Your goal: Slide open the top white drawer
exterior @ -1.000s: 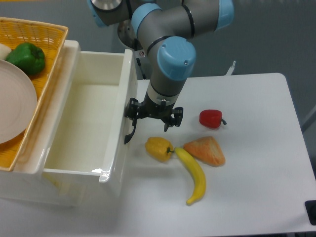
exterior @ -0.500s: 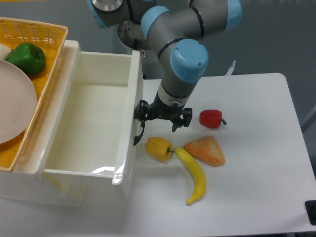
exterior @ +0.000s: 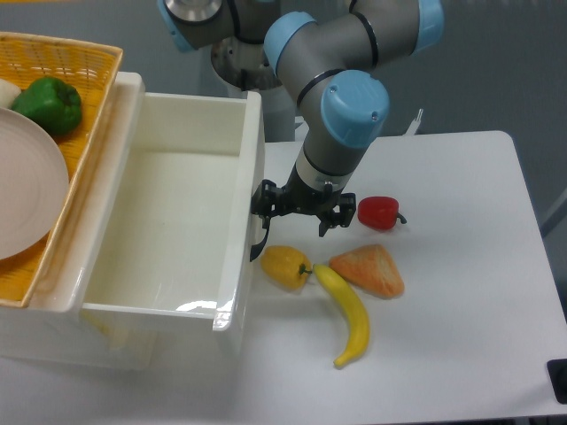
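Camera view shows the top white drawer [exterior: 168, 221] drawn well out at bench left, its black handle [exterior: 257, 241] just left of the gripper [exterior: 297, 212], jaws apparently hooking it, grasp unconfirmed.

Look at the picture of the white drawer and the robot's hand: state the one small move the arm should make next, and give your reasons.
Probably stop pulling and release the black handle. The top white drawer already stands far out, its bare inside showing, and the hand sits at the handle. The drawer front is now close to the yellow pepper, so more travel may push it.
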`<state>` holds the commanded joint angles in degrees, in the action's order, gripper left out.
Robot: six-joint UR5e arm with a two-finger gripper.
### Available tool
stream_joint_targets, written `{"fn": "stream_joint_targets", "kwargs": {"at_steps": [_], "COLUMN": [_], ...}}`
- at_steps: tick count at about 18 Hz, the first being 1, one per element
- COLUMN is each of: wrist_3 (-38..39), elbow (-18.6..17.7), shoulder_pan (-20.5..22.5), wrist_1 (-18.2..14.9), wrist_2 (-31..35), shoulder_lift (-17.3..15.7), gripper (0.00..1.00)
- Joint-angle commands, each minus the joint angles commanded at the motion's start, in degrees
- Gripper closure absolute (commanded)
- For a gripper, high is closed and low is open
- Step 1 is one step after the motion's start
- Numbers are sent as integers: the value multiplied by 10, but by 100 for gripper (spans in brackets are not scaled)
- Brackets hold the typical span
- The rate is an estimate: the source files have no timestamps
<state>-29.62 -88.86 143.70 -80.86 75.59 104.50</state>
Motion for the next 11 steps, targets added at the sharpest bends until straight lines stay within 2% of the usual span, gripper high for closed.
{"fn": "stream_joint_targets", "kwargs": {"at_steps": [3, 5, 11], "wrist_3": [1, 2, 1], "elbow": [0, 0, 0], "shoulder_pan": [7, 9, 15], "wrist_1": [0, -11, -20], "wrist_2": [-22, -36, -40], "shoulder_lift": [0, -1, -4], "gripper": [0, 0, 0]}}
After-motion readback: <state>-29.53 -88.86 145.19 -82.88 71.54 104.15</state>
